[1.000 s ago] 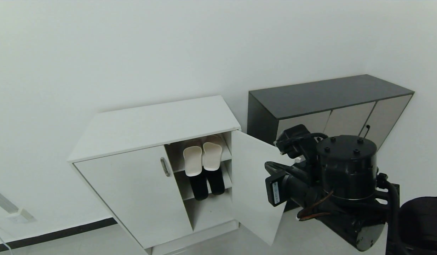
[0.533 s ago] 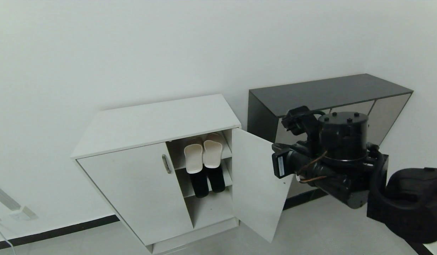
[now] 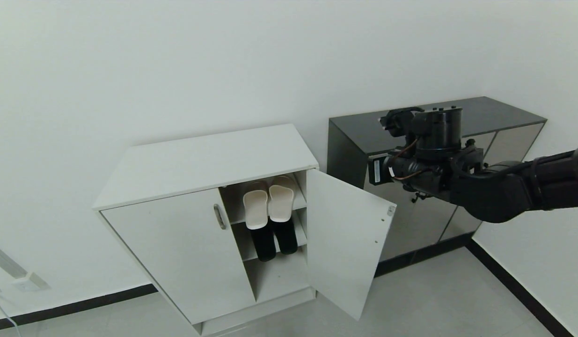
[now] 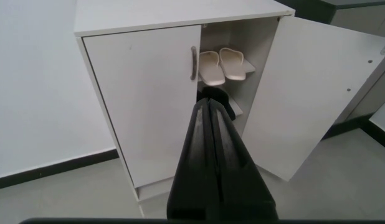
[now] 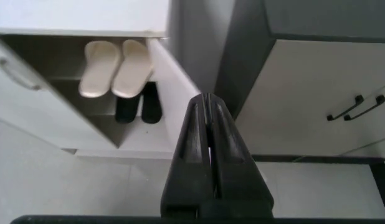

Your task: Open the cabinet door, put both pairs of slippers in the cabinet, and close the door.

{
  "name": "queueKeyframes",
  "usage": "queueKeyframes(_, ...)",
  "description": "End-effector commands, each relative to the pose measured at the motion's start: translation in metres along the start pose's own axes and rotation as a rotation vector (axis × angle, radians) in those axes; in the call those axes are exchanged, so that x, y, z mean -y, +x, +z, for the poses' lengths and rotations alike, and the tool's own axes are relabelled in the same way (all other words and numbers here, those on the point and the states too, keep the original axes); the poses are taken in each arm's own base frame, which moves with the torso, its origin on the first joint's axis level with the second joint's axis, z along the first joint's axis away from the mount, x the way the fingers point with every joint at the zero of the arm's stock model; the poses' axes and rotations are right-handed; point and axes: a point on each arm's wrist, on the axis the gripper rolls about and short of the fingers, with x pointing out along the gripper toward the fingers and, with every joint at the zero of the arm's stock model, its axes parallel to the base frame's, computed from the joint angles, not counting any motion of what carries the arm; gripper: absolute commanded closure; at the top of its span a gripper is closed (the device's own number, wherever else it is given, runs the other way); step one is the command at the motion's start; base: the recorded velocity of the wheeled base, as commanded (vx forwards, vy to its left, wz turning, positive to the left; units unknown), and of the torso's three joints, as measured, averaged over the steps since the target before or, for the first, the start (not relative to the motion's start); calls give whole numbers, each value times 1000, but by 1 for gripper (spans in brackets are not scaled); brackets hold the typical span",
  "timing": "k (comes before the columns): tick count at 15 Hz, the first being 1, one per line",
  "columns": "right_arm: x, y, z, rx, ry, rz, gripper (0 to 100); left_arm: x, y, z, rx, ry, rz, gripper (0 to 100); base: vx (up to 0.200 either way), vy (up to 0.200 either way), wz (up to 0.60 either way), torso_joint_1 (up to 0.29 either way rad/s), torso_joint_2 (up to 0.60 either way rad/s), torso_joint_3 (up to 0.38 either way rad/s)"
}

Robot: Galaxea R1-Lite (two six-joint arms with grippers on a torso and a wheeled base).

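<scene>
The white cabinet stands against the wall with its left door closed and its right door swung open. A cream pair of slippers lies on the upper shelf and a black pair on the shelf below. My right arm is raised beyond the open door, beside the dark cabinet. The right gripper is shut and empty, above the door's edge. The left gripper is shut and empty, facing the cabinet front, partly hiding the black slippers below the cream slippers.
A dark cabinet with grey doors stands right of the white one, close behind the open door. Bare grey floor lies in front. A white socket strip sits low on the wall at far left.
My right arm has moved forward, from in front of the open door towards the dark cabinet. The door and slippers have not moved.
</scene>
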Motion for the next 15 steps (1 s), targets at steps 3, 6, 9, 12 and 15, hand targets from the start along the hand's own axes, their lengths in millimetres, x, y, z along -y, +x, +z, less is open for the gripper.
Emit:
queueKeyframes(3,21,49,-29,-64,35,-22,100,0,0,0,-2,1,1,100,0,0,0,0,0,0)
queueKeyframes(6,29,64,-44,-92,40,-17,100,0,0,0,-2,1,1,100,0,0,0,0,0,0)
queueKeyframes(9,31,72,-52,-106,45,-19,100,0,0,0,0,1,1,100,0,0,0,0,0,0)
queueKeyframes(12,31,79,-58,-117,48,-22,100,0,0,0,-2,1,1,100,0,0,0,0,0,0)
queueKeyframes(15,31,80,-60,-123,45,-22,100,0,0,0,-2,1,1,100,0,0,0,0,0,0)
